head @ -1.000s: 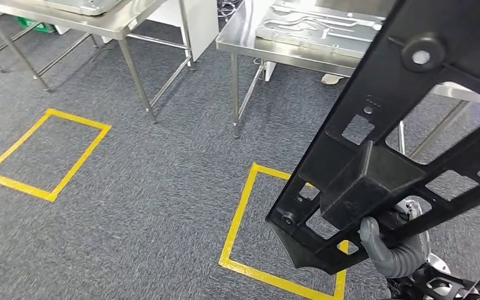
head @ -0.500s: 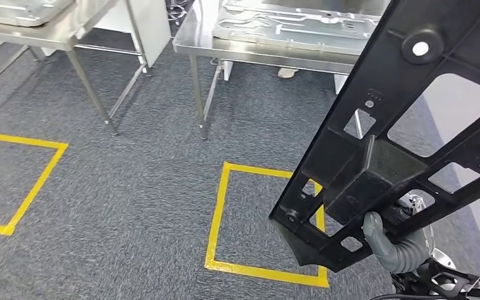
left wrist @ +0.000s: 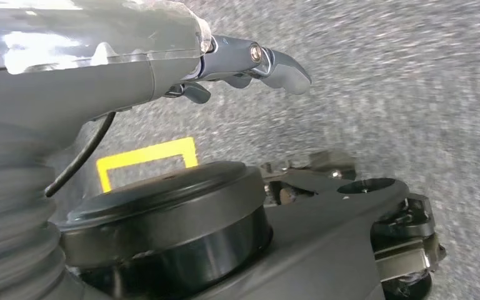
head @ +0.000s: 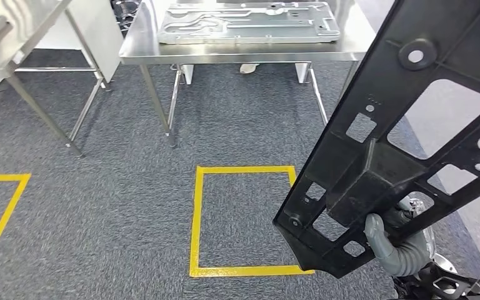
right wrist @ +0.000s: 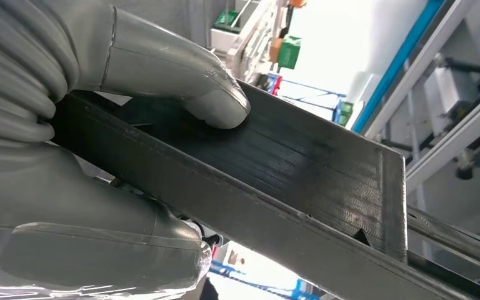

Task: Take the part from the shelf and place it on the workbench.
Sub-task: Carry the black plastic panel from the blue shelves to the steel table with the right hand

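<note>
My right hand [head: 395,251] grips a large black plastic frame part [head: 381,169] from below, low on the right of the head view. The part rises slantwise to the upper right corner and has several cut-out windows. In the right wrist view the thumb [right wrist: 181,75] presses on a flat black rib of the part [right wrist: 300,169]. The steel workbench [head: 225,57] stands ahead across the carpet, with a silver metal panel [head: 250,22] lying on it. My left hand [left wrist: 250,62] hangs over the carpet with fingers apart, holding nothing.
A yellow taped square [head: 197,219] marks the grey carpet just before the workbench. A second taped outline [head: 0,212] lies at the far left. Another steel table [head: 12,37] stands at the upper left. A shoe [head: 250,67] shows beneath the workbench.
The camera has turned: the whole scene slid left in the picture, bringing the workbench and the yellow square toward the centre. The part stays in my right hand as before.
</note>
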`<action>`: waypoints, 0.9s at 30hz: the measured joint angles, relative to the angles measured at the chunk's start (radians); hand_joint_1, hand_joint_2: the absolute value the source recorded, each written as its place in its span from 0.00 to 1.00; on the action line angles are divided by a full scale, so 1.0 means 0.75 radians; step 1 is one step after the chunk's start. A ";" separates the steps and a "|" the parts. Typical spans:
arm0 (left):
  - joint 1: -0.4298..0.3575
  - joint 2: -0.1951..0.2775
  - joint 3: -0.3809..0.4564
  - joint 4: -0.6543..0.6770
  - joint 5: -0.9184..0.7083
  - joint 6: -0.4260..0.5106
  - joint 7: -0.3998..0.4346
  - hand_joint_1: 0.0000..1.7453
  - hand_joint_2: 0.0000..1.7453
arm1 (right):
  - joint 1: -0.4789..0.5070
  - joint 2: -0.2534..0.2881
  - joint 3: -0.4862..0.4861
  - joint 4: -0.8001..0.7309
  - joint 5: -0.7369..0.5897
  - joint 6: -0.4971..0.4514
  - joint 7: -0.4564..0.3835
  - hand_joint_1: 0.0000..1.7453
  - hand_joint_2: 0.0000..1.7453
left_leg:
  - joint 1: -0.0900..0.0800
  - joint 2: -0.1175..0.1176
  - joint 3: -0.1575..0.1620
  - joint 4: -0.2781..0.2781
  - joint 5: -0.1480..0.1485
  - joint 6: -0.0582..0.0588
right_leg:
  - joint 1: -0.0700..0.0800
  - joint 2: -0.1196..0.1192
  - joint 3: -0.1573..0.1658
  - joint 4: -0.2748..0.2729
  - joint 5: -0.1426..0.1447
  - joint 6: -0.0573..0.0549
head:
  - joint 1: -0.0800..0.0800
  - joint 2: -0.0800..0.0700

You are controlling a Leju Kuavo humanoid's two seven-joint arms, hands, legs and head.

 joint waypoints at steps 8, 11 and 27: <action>0.003 0.002 0.000 0.000 -0.002 0.023 -0.036 0.00 1.00 | -0.022 0.000 0.003 0.016 -0.009 -0.007 0.012 1.00 1.00 | -0.004 -0.081 0.142 -0.387 0.195 0.056 | -0.003 0.102 -0.015 0.006 0.008 0.038 | 0.000 0.000; 0.003 -0.001 0.000 0.000 0.000 0.028 -0.041 0.00 1.00 | -0.035 0.000 0.004 0.020 -0.010 -0.014 0.013 1.00 1.00 | 0.006 -0.058 0.152 -0.409 0.214 0.079 | -0.001 0.031 -0.054 0.092 -0.049 0.053 | 0.000 0.000; 0.009 0.005 0.000 0.000 0.000 0.036 -0.047 0.00 1.00 | -0.055 0.001 0.015 0.063 -0.028 -0.023 0.013 1.00 1.00 | 0.008 0.002 0.167 -0.253 0.054 0.007 | -0.012 -0.057 0.042 0.003 -0.050 0.010 | 0.000 0.000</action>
